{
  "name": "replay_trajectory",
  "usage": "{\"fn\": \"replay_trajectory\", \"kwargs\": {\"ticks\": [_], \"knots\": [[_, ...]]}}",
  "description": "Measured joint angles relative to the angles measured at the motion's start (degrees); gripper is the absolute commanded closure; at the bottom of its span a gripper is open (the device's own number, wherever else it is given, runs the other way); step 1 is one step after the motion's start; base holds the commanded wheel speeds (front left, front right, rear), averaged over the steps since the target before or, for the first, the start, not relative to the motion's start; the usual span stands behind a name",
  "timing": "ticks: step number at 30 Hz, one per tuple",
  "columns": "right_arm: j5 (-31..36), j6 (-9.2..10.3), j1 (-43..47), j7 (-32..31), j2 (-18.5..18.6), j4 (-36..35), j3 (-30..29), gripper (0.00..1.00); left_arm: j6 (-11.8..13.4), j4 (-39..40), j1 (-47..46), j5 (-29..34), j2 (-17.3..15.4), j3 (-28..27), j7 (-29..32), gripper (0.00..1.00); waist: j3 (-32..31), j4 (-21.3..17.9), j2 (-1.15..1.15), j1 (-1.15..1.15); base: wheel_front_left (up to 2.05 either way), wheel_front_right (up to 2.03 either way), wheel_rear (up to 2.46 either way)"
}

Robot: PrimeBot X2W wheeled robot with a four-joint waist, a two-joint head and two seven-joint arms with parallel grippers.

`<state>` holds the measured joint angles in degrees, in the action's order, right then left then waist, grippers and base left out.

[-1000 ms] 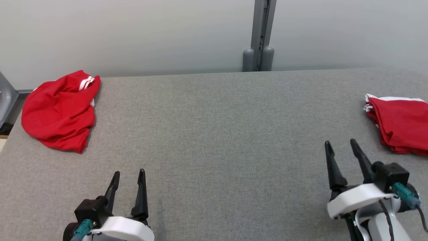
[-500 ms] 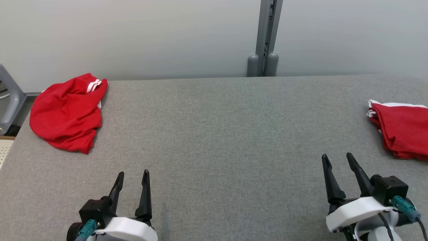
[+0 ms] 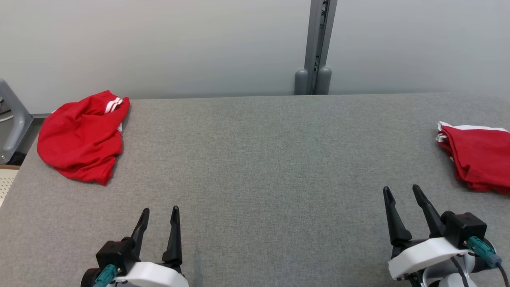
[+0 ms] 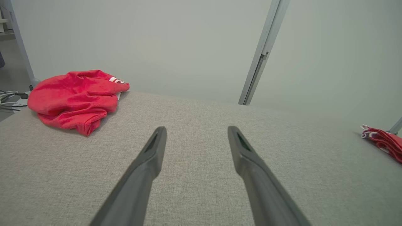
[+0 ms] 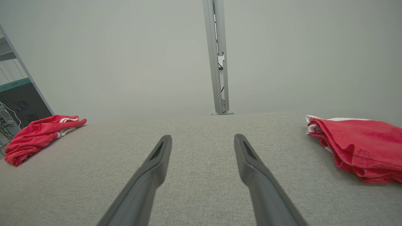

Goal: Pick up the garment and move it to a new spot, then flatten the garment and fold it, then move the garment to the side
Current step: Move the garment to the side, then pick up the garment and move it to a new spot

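Left garment [image 3: 79, 139]: red w/ white stripes at one edge. Right garment [image 3: 480, 157]: red, white trim. Table [image 3: 259, 159]: mottled grey. Wall [image 3: 159, 40]: pale grey. Post [image 3: 316, 40]: darker grey. Left gripper [image 3: 161, 208], right gripper [image 3: 400, 187]: black fingers, white shells, teal plugs.

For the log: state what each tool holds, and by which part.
Nothing is held. The left tool and the right tool stand open over the table, clear of the crumpled garment and folded garment.

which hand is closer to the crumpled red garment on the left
Left. The left hand sits nearer the robot, slightly right of the crumpled red garment; the right hand is far across the table.
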<state>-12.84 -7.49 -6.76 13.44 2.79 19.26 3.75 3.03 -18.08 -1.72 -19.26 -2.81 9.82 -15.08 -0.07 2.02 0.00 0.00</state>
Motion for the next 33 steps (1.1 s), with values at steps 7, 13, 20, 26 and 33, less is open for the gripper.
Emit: {"fn": "replay_trajectory", "kwargs": {"ticks": [7,13,20,26,33], "knots": [[-0.18,0.0,0.12,-0.08,0.0,-0.1,0.14,0.0,0.0,-0.07,0.09,0.0,0.01,0.43,0.0,0.0,-0.17,0.34,0.0,0.0,0.0,0.0,0.0],[-0.15,0.0,0.3,-0.08,0.01,-0.21,0.15,0.0,-0.01,-0.2,0.08,0.0,0.01,0.65,0.0,0.0,-0.28,1.08,0.0,0.0,0.0,0.0,0.0],[-0.25,0.0,0.54,-0.07,0.0,-0.48,0.16,0.0,-0.01,-0.03,-0.11,0.55,0.02,0.21,-0.01,0.0,-0.06,3.82,0.0,0.0,0.0,0.0,0.0],[0.12,0.0,0.47,-0.07,0.0,-0.97,-0.25,0.0,0.0,0.46,-0.83,1.14,0.02,-0.54,0.0,0.0,0.54,8.42,0.0,0.0,0.0,0.0,0.0],[0.71,0.0,-0.1,-0.56,0.0,-1.78,-0.36,0.0,0.0,1.02,-1.09,1.46,0.0,-1.36,-0.01,0.0,1.65,15.34,0.0,0.0,0.0,0.0,0.0]]}}
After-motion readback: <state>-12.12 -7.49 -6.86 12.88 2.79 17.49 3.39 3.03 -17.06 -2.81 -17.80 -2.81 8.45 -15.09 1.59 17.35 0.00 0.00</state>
